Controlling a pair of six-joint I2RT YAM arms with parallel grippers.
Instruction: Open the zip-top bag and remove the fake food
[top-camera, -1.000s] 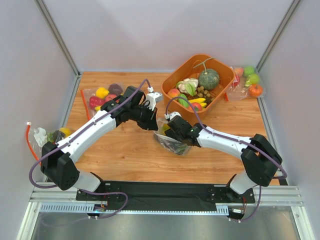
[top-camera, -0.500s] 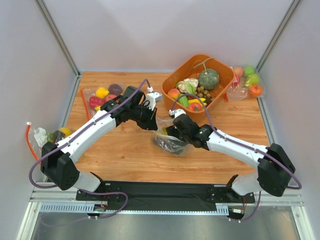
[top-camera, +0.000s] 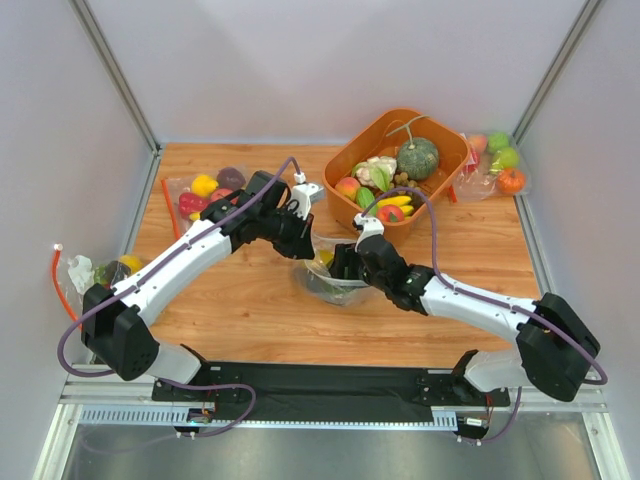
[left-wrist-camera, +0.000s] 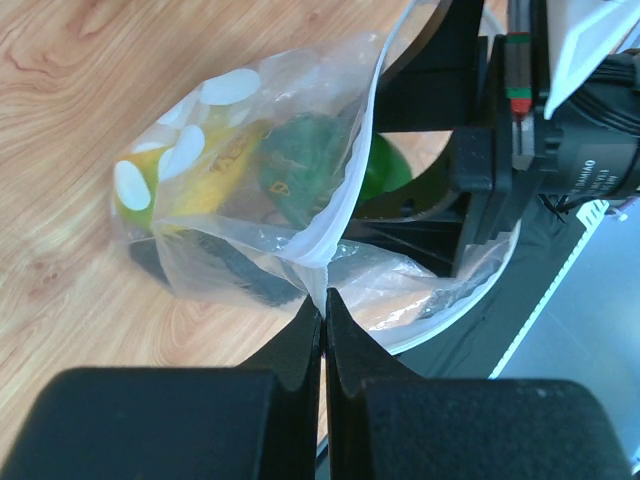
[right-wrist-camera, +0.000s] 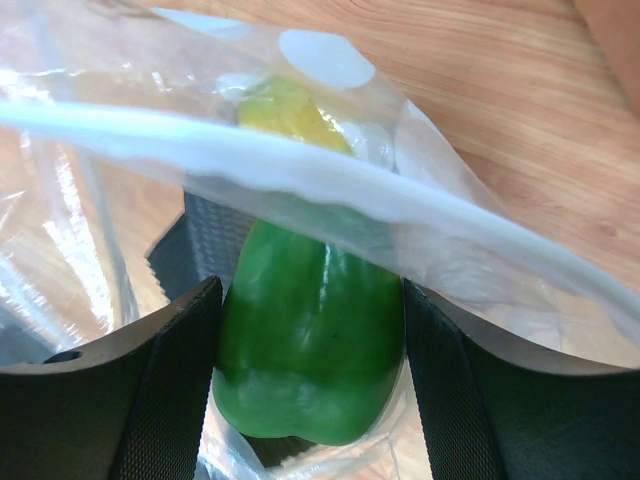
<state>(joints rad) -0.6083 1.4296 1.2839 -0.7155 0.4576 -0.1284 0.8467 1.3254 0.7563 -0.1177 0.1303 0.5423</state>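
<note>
The polka-dot zip-top bag (top-camera: 322, 285) lies mid-table with its mouth held open. My left gripper (top-camera: 312, 243) is shut on the bag's rim, with its fingers pinching the plastic edge in the left wrist view (left-wrist-camera: 324, 300). My right gripper (top-camera: 342, 266) reaches into the bag mouth. Its fingers (right-wrist-camera: 180, 350) sit against both sides of the glossy green vegetable (right-wrist-camera: 310, 340). The yellow mango (right-wrist-camera: 285, 110) lies deeper in the bag behind the white zip strip (right-wrist-camera: 330, 190). Mango and green piece also show through the dotted plastic (left-wrist-camera: 240, 160). The peach is hidden.
An orange basket (top-camera: 345, 160) with a grey-green pumpkin (top-camera: 418, 157), bananas and other food stands behind the bag. Plain bags of fruit lie at the back left (top-camera: 205, 190), back right (top-camera: 497, 160) and left edge (top-camera: 110, 268).
My right gripper has risen a little over the bag and turned to point into its mouth, around the green vegetable. The bag mouth is pulled wider. The left arm has barely moved.
</note>
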